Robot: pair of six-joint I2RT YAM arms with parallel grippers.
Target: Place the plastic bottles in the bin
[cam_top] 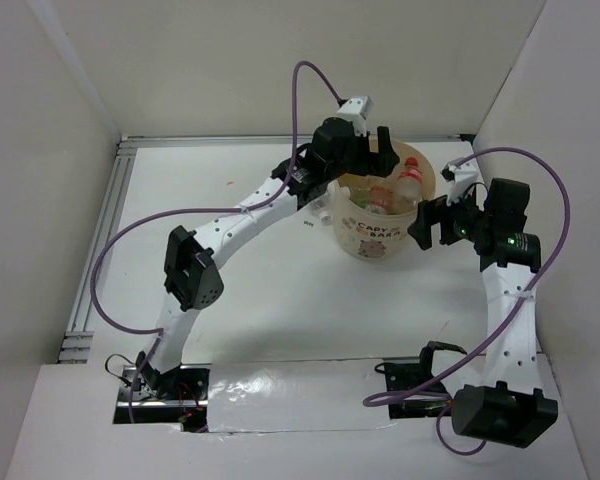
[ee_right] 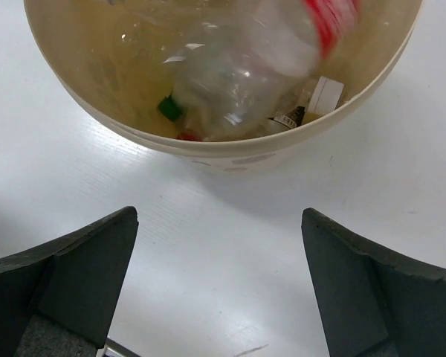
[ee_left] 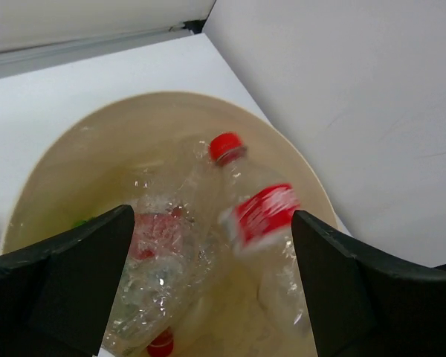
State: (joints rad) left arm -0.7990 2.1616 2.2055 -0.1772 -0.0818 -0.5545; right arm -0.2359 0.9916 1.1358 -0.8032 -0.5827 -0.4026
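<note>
The cream bin (cam_top: 378, 238) with cartoon print stands at the back middle of the table. Several plastic bottles lie in it. In the left wrist view a clear bottle (ee_left: 262, 213) with a red cap and red label is blurred, free between my fingers, above a crushed clear bottle (ee_left: 157, 256). My left gripper (cam_top: 375, 158) hangs open over the bin (ee_left: 74, 160) and holds nothing (ee_left: 215, 282). My right gripper (cam_top: 427, 226) is open and empty just right of the bin, high over the table (ee_right: 219, 275). The bin rim (ee_right: 230, 146) fills the top of its view, with a clear bottle (ee_right: 238, 67) inside.
White walls close in the table at the back, left and right. A metal rail (cam_top: 98, 250) runs along the left edge. A pale thing (cam_top: 321, 207) lies half hidden under the left arm beside the bin. Purple cables loop over both arms.
</note>
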